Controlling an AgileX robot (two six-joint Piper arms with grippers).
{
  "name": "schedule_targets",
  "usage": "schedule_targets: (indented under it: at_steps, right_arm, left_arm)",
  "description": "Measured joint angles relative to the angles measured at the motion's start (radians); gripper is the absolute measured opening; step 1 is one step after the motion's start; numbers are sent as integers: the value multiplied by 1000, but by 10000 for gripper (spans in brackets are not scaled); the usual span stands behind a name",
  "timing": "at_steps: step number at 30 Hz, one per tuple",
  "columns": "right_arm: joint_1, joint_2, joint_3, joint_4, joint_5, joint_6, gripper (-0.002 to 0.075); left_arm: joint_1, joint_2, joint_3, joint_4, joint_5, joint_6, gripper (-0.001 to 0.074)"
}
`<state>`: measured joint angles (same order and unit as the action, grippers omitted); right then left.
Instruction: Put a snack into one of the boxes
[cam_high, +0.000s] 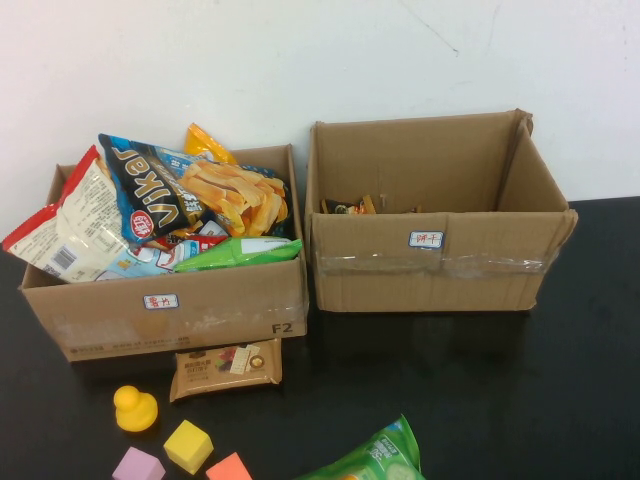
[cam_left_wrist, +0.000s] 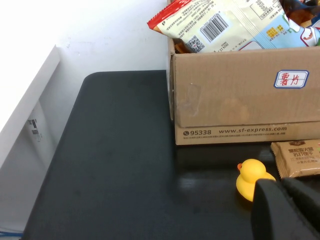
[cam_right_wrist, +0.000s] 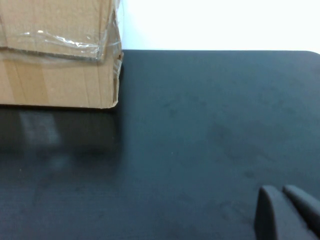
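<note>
— What's closest on the desk (cam_high: 480, 400)?

— At the near edge, a green snack bag (cam_high: 375, 457), then three blocks: purple (cam_high: 137, 466), yellow (cam_high: 188, 445) and orange (cam_high: 229, 468). A yellow rubber duck (cam_high: 134, 408) sits just behind them.

— And the claws?

— Neither shows from above. The left claw (cam_left_wrist: 287, 207) hangs well above the desk, its fingers close together with nothing between them. The right claw (cam_right_wrist: 290, 212) hovers over bare desk, near the right box's corner, fingers also nearly together and holding nothing.

— Further back?

— A brown snack packet (cam_high: 226, 369) lies flat, just in front of the left box (cam_high: 170, 315), which is heaped with chip bags (cam_high: 160, 205) spilling over its rim. The right box (cam_high: 435, 255) stands beside it, nearly bare, with a small dark packet (cam_high: 348, 207) inside near its left wall.
</note>
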<state>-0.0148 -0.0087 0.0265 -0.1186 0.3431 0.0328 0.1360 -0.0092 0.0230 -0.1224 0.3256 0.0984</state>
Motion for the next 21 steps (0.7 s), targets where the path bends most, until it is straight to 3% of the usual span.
schedule_targets:
  at_steps: [21]
  right_arm:
    - [0,0,0,0,2,0,-1]
  left_arm:
    - [-25,0,0,0,0,0,-1]
